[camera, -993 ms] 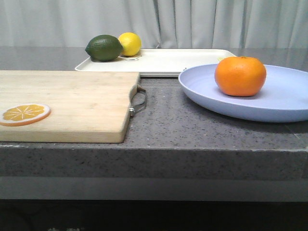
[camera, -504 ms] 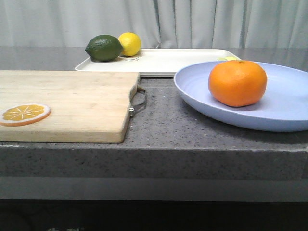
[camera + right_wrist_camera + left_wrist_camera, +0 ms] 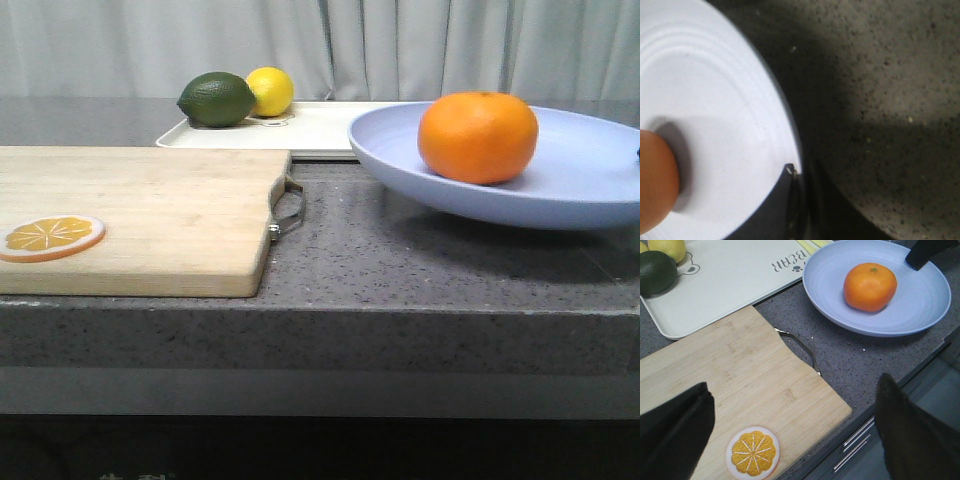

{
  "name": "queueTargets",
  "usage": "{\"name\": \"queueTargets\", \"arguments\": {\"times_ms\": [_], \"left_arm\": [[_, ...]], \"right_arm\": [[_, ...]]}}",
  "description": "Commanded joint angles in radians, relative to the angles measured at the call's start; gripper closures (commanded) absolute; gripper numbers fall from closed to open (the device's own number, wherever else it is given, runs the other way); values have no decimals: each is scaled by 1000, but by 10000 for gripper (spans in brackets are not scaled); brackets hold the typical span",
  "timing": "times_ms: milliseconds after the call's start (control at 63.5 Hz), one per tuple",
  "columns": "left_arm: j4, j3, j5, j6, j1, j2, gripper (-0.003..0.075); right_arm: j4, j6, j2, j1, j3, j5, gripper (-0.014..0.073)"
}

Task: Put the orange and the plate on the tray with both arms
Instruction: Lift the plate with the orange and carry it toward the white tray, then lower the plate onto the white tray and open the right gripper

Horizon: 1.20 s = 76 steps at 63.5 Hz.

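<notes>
The orange (image 3: 478, 137) sits in the pale blue plate (image 3: 590, 170), which hangs tilted above the grey counter, its far rim overlapping the cream tray (image 3: 320, 130). My right gripper (image 3: 797, 172) is shut on the plate's rim (image 3: 715, 100), with the orange (image 3: 655, 180) at the frame edge. In the left wrist view the orange (image 3: 870, 286), plate (image 3: 920, 300), tray (image 3: 735, 275) and the right gripper's dark finger (image 3: 925, 252) all show. My left gripper (image 3: 792, 387) is open and empty, high over the cutting board's near corner.
A wooden cutting board (image 3: 140, 215) with a metal handle (image 3: 290, 210) lies at the left, with an orange slice disc (image 3: 50, 237) on it. A green lime (image 3: 216, 99) and a yellow lemon (image 3: 270, 91) sit on the tray's left end. The counter's front edge (image 3: 400, 305) is near.
The plate with the orange has risen off the counter and shifted left, toward the tray. The board, slice, lime and lemon have not moved.
</notes>
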Motion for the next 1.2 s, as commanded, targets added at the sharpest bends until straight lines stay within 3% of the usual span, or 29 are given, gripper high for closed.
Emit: {"name": "queueTargets", "arguments": {"times_ms": [0, 378, 630, 1056, 1182], "left_arm": [[-3, -29, -74, -9, 4, -8, 102], [-3, -29, -75, -9, 4, -8, 102], [-3, -29, -75, -9, 4, -8, 102], [-3, -29, -75, -9, 4, -8, 102], [-3, -29, -75, -9, 4, -8, 102]], "right_arm": [[38, 90, -38, 36, -90, 10, 654], [-64, 373, 129, 202, -431, 2, 654], [-107, 495, 338, 271, -723, 4, 654], [-312, 716, 648, 351, -1186, 113, 650], [-337, 731, 684, 357, -1249, 129, 568]]}}
